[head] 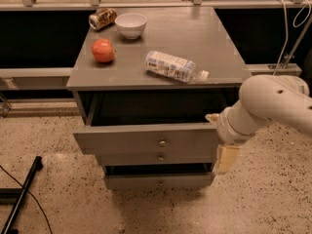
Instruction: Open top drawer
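Observation:
The top drawer of the grey cabinet is pulled out, and its dark inside shows under the cabinet top. Its flat front carries a small brass knob. The middle drawer front is shut just below it. The bottom drawer front is lowest. My gripper is at the right end of the top drawer front. Its two tan fingers stand apart, one at the front's upper corner and one below it. It holds nothing. The white arm reaches in from the right.
On the cabinet top lie a red apple, a white bowl, a tipped can and a plastic bottle on its side. A black bar lies on the speckled floor at the left. Cables hang at the right.

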`<move>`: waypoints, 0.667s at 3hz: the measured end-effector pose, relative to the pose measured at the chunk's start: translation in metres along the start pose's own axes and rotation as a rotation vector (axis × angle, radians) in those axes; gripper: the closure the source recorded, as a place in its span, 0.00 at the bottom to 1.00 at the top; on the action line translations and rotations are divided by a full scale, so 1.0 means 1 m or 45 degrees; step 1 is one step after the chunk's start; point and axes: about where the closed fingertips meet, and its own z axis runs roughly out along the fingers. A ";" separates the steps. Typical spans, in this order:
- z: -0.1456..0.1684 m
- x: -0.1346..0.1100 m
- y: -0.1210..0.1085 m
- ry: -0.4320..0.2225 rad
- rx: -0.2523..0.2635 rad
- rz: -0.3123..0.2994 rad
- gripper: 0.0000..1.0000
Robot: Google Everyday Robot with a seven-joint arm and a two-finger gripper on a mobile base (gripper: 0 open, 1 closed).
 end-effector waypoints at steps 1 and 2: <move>0.020 0.001 -0.037 0.136 0.023 -0.046 0.00; 0.045 0.020 -0.062 0.199 0.013 -0.016 0.13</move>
